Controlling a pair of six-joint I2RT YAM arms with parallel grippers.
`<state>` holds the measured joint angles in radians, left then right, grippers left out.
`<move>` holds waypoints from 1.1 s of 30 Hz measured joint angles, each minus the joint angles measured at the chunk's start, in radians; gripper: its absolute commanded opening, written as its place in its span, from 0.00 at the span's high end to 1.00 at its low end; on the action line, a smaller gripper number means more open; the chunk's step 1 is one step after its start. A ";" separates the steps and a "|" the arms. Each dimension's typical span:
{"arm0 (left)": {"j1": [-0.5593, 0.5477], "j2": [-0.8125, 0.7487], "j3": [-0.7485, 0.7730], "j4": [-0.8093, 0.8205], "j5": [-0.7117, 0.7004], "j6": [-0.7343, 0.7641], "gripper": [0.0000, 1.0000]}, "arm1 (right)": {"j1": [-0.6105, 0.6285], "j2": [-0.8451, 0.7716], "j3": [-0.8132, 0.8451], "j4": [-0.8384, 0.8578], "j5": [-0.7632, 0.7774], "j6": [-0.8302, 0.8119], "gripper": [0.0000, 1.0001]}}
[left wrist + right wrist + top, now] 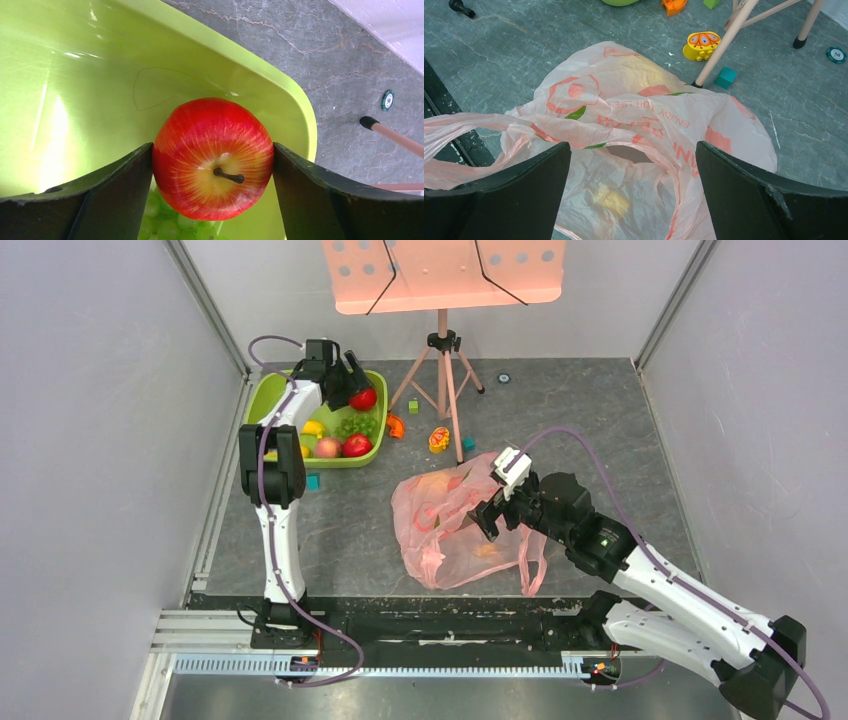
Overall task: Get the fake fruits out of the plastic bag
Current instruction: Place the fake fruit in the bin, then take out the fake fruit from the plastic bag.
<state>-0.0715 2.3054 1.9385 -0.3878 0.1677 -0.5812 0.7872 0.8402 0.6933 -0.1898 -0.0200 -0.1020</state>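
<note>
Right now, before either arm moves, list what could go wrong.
1. The left fingers clamp the red apple above the lime-green basin, near its corner rim; released here, it could bounce off the grapes and roll out.
2. The right fingers gape over the plastic bag, and the yellow fruit shows only through film; closing may pinch plastic and drag the bag.

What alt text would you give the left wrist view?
A red apple is clamped between the left gripper's two black fingers, over green grapes in a lime-green basin. Grey marbled tabletop shows beyond its rim.
</note>
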 measured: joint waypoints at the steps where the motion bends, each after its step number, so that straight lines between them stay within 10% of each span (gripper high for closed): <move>1: 0.000 0.000 0.000 0.000 0.000 0.000 0.08 | 0.000 -0.003 0.000 -0.004 0.000 0.000 0.02; 33: 0.013 -0.203 -0.003 -0.097 -0.008 0.001 0.00 | 0.000 -0.154 0.003 -0.105 -0.005 0.009 0.01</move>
<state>-0.0582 2.1021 1.9350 -0.4850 0.1600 -0.5804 0.7868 0.6857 0.6964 -0.2947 -0.0250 -0.0933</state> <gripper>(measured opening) 0.993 0.986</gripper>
